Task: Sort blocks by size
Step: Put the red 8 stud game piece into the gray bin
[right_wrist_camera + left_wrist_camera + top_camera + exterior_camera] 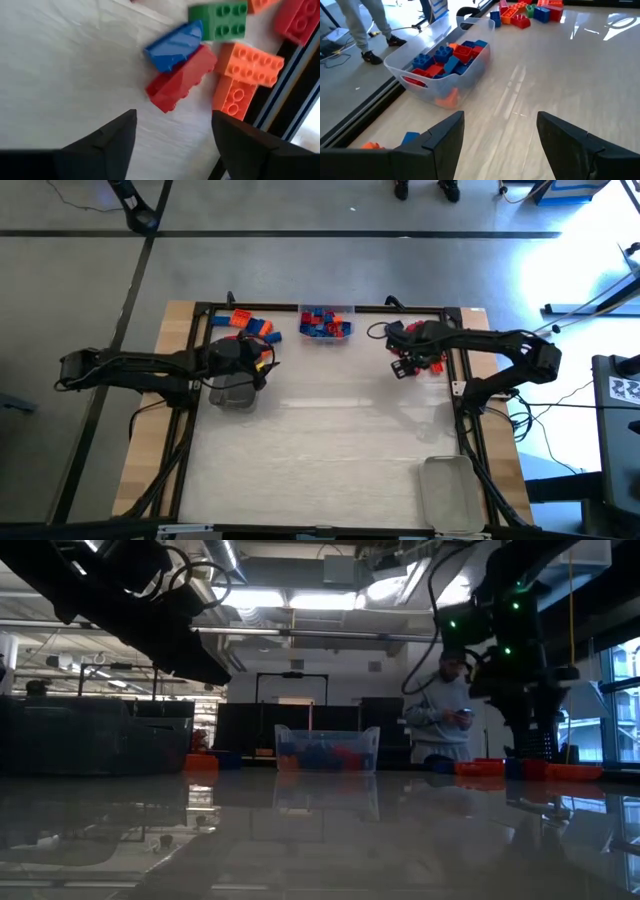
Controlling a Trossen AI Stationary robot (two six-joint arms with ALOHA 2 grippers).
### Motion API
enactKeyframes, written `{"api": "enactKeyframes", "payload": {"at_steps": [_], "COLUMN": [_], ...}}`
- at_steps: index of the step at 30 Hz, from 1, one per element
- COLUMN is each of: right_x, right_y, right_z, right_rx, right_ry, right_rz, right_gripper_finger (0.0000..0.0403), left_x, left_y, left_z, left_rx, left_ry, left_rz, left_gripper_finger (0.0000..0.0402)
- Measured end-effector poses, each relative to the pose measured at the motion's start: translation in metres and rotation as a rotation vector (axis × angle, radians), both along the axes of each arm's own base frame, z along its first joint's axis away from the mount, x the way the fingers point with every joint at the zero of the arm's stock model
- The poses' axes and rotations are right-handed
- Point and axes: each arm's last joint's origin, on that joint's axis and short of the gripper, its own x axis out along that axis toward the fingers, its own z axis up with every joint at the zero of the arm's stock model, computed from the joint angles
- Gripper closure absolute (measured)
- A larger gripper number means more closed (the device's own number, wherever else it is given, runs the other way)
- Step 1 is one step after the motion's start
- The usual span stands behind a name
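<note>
From above, the left gripper [262, 368] hovers near a loose pile of blocks [250, 323] at the table's far left; a clear tray [326, 323] full of red and blue bricks sits mid-far edge. The right gripper [400, 368] hangs beside red bricks at far right.

The left wrist view shows that gripper's dark fingers [445, 140] spread wide, empty.

In the right wrist view, jaws stand apart, holding nothing; just ahead lie glossy studded bricks: two red bricks [180, 80], one blue wedge [174, 45], one green brick [224, 21], two orange.

blocks [325, 323]: red, blue in clear tray | loose piles far-left, far-right of table
</note>
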Motion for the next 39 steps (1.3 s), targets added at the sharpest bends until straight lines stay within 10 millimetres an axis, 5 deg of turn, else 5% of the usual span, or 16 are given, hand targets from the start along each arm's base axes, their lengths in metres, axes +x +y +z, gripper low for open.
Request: {"api": "enactKeyframes", "payload": {"at_steps": [7,21,30,39], "right_x": [-0.004,-0.018,-0.020,-0.020], "right_y": [0.000,-0.008,-0.008,-0.008], "right_z": [-0.013,-0.050,-0.055,-0.055], "right_rx": [-0.023,-0.017,-0.068,-0.061], "right_ry": [-0.008,-0.104,-0.090,-0.106], "right_rz": [-0.058,-0.134,-0.130,-0.152], "right_gripper_finger": [0.0121,0.0181,0.0230,0.0235], "left_x": [0.000,0.000,0.000,0.000], "left_y": [0.000,0.000,0.000,0.000], "left_z": [0.000,0.000,0.000,0.000], "left_rx": [0.001,0.008,0.009,0.009], "left_ry": [0.001,0.008,0.007,0.007], "left_rz": [0.000,-0.004,-0.005,-0.005], "left_gripper_finger": [0.0167,0.0167,0.0167,0.0167]}}
